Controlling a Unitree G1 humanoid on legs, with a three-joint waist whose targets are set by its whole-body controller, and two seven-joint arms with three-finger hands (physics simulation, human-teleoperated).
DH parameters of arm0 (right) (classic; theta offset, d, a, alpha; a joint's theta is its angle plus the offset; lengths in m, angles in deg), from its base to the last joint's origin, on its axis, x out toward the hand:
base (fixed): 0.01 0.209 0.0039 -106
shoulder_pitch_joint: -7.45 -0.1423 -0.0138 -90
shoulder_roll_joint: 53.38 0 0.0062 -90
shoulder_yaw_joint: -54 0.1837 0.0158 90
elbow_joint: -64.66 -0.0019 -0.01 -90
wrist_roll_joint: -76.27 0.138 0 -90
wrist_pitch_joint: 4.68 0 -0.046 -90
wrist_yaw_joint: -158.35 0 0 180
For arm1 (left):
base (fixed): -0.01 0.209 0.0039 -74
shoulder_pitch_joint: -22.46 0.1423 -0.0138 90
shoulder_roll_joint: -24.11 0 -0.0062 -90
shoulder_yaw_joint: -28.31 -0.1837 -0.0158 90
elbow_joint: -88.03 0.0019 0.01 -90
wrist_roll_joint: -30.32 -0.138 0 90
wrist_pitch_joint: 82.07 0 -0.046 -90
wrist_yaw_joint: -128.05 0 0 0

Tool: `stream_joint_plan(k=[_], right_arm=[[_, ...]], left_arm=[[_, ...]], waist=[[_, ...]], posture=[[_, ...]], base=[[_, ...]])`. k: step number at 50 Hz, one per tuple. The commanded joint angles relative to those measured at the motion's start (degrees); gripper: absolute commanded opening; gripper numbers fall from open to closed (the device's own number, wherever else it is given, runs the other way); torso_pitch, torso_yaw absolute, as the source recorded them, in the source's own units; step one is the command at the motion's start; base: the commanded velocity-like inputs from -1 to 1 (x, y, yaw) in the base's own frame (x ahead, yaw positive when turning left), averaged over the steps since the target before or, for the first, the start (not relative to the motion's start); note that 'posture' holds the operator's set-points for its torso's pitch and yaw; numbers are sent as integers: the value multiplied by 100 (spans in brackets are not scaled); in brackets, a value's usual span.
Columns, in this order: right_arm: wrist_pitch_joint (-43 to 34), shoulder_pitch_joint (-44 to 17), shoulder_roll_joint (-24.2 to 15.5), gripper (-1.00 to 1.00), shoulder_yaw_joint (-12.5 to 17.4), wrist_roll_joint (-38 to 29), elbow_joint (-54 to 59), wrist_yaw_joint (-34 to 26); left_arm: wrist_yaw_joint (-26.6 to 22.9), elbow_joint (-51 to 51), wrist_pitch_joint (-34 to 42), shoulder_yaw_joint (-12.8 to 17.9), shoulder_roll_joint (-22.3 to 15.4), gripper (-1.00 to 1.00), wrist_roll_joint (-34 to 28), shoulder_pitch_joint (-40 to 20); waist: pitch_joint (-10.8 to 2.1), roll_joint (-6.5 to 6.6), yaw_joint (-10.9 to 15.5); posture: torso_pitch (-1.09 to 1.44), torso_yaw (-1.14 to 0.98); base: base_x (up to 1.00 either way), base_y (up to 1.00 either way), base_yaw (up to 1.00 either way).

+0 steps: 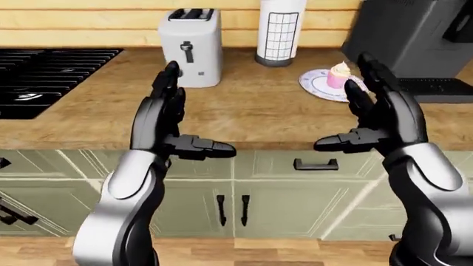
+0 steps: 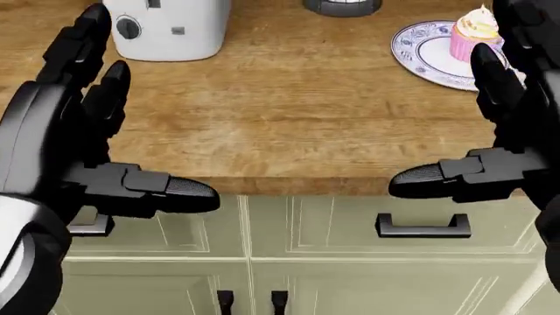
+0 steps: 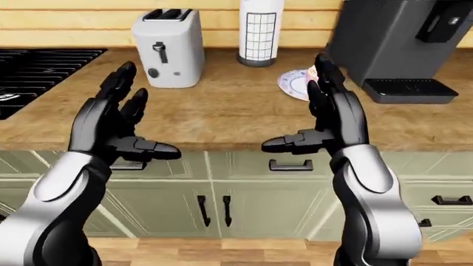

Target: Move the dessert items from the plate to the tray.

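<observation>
- Left-eye view, nearest the camera: the robot's black three-fingered left hand is raised on its silver-grey arm at left, fingers straight and pointing up, thumb jutting toward the view's centre. It is spread wide and has hold of nothing.
- The black three-fingered right hand mirrors it at right: fingers up, thumb pointing left, fully spread, empty.
- Both hands hang over the near edge of the brown wooden countertop, touching nothing on it.
- Below the edge run pale green cabinet fronts with black bar handles; a strip of wooden floor shows at the bottom.
- On the counter, upper right of the view, lies a round white plate with a blue patterned rim. On it stands a cupcake with a pink wrapper and cream frosting, upright. In the left-eye view the right hand's fingers overlap the plate's right side; the hand is apart from both.
- No tray shows in any view.
- Farther up and left of the plate stands a white two-slot toaster; just right of it, an upright white cylinder with a black grid pattern.
- At upper right stands a dark grey coffee machine with a drip tray.
- At far left, a black stove grate is set into the counter.
- A light wooden plank wall closes the scene.
</observation>
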Motion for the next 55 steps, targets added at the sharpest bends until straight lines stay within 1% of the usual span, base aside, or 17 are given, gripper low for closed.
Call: stream_joint_plan(k=[1,5,7,8,9,10,11,13,16,21,23,24,30,32,43,47,55], right_arm=[[65,-24,-111,100,158,-21,-94,47],[-20,-27,-50,100,252,159,-232,103],[125,3,-54,100,189,185,-128,110],[166,12,-71,100,164,174,-93,121],[160,38,-86,100,142,163,-134,128],[217,70,-141,100,89,74,-128,112],[239,67,-145,100,70,21,-93,100],[218,51,-162,100,-2,-91,-67,44],[169,11,-118,100,-50,-184,-93,-24],[311,-2,27,100,-27,-205,-26,-145],[361,48,51,100,-52,-128,-60,-212],[401,72,60,100,-68,-116,-50,-229],[211,-27,-48,100,89,-51,-196,-208],[181,-2,-100,100,175,2,-272,-195],[-496,-177,-669,100,882,791,-708,37],[-1013,-635,-1067,100,778,911,-543,143],[-969,-1617,-1575,100,-162,-11,782,-344]], left_arm=[[-61,-42,-191,-69,14,100,20,-63],[-91,-20,-203,-15,2,100,32,-74],[-103,20,-294,-24,3,100,24,-23],[-95,-47,-221,-17,4,100,37,-35],[-99,-26,-270,-31,3,100,28,-7],[-112,23,-341,-43,3,100,17,15],[-121,42,-379,-50,3,100,7,33],[-134,58,-412,-50,6,100,-5,50],[-170,82,-490,1,0,100,9,113],[-182,160,-560,-20,-12,100,-17,108],[-175,120,-528,-125,13,100,-68,100],[-191,132,-539,-111,20,100,-74,94],[-224,-2,-329,32,-38,100,-31,-15],[-199,-37,-363,-78,-31,100,-78,51],[-215,-228,-116,79,-37,100,22,-37],[-190,-231,-132,68,-65,100,52,-45],[-141,-391,143,137,-109,100,143,-223]], waist=[[-118,24,-75],[-372,6,-115],[-260,-613,-408],[-300,-746,-433],[-308,-532,-470],[-350,-511,-394],[-311,-329,-527],[-393,-359,-479],[-203,-357,-359],[-159,-272,-255],[-308,-342,-238],[-386,-302,-187],[-321,-159,-297],[-335,24,-316],[-313,-214,-230],[-297,-226,-224],[-243,-231,-210]], posture=[[0,0],[0,0],[0,0],[0,0],[0,0],[0,0],[0,0],[0,0],[0,0],[0,0],[0,0],[0,0],[0,0],[0,0],[0,0],[0,0],[0,0]], base=[[33,-45,0],[13,-39,-19],[0,0,-86],[0,0,-88],[0,0,-83],[0,-34,0],[0,0,0],[5,0,0],[28,0,0],[23,0,0],[0,0,5],[0,0,32],[0,0,45],[0,0,0],[0,0,0],[0,0,0],[0,0,0]])
